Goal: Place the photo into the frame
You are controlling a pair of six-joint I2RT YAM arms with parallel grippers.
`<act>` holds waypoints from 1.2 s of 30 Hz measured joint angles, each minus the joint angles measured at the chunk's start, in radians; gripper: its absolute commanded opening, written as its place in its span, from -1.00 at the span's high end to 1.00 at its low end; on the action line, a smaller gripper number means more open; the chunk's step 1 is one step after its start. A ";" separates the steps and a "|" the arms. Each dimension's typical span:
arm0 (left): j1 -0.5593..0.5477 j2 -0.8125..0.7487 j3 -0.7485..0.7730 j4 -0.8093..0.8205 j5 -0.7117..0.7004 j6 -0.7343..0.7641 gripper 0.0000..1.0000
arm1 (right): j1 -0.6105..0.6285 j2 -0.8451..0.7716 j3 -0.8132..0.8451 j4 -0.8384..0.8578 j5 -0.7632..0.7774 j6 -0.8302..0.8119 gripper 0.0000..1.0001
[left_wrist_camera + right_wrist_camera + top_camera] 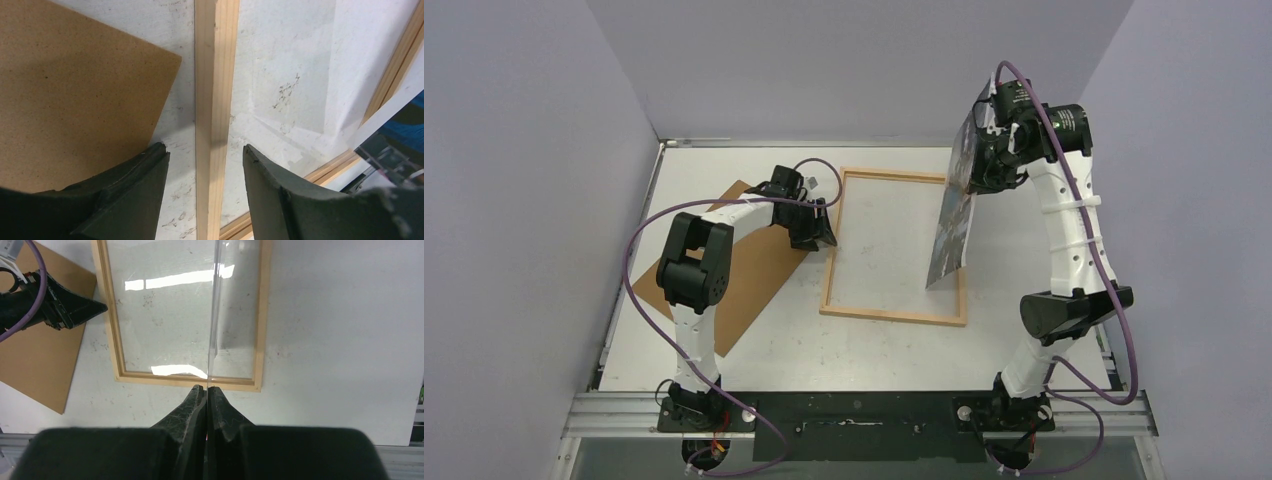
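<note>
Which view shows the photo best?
Top external: the photo hangs nearly upright over the frame, printed face partly visible. Right wrist sees only its thin edge; left wrist catches one corner.

The white, scuffed table [864, 350] carries two flat things. The light-wood frame [894, 316] lies near the middle, tabletop showing through it, perhaps under a clear pane, judging by the glare. A brown board [759, 270] lies skewed just left of it, a narrow gap between them
</note>
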 measured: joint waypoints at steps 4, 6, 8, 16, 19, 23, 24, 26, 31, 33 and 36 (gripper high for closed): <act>0.000 0.000 0.011 -0.037 -0.004 0.018 -0.09 | 0.000 0.003 0.016 -0.001 0.008 0.003 1.00; 0.000 0.000 0.015 -0.055 -0.007 0.023 -0.09 | 0.001 0.011 0.018 -0.001 0.006 0.003 1.00; 0.000 -0.002 0.017 -0.069 -0.012 0.026 -0.09 | 0.009 0.025 0.018 -0.001 0.005 0.003 1.00; 0.008 -0.020 0.021 -0.127 -0.060 0.026 -0.11 | 0.135 0.169 0.032 0.001 0.014 0.003 1.00; 0.026 -0.043 0.021 -0.148 -0.076 0.022 -0.12 | 0.185 0.240 0.040 0.005 0.018 0.008 1.00; 0.071 -0.087 0.021 -0.161 -0.087 0.012 -0.16 | 0.218 0.315 0.039 0.005 0.014 0.029 1.00; 0.083 -0.099 0.021 -0.164 -0.087 0.010 -0.17 | 0.219 0.325 0.034 0.008 0.014 0.035 1.00; 0.104 -0.121 0.021 -0.164 -0.085 0.005 -0.17 | 0.217 0.329 0.016 0.018 0.014 0.050 0.96; 0.127 -0.150 0.021 -0.162 -0.070 -0.013 -0.18 | 0.217 0.329 -0.062 0.079 0.025 0.108 0.94; 0.127 -0.151 0.021 -0.161 -0.062 -0.016 -0.18 | 0.217 0.328 -0.101 0.111 0.037 0.141 0.94; 0.126 -0.151 0.020 -0.161 -0.053 -0.019 -0.18 | 0.217 0.326 -0.164 0.170 0.059 0.201 0.95</act>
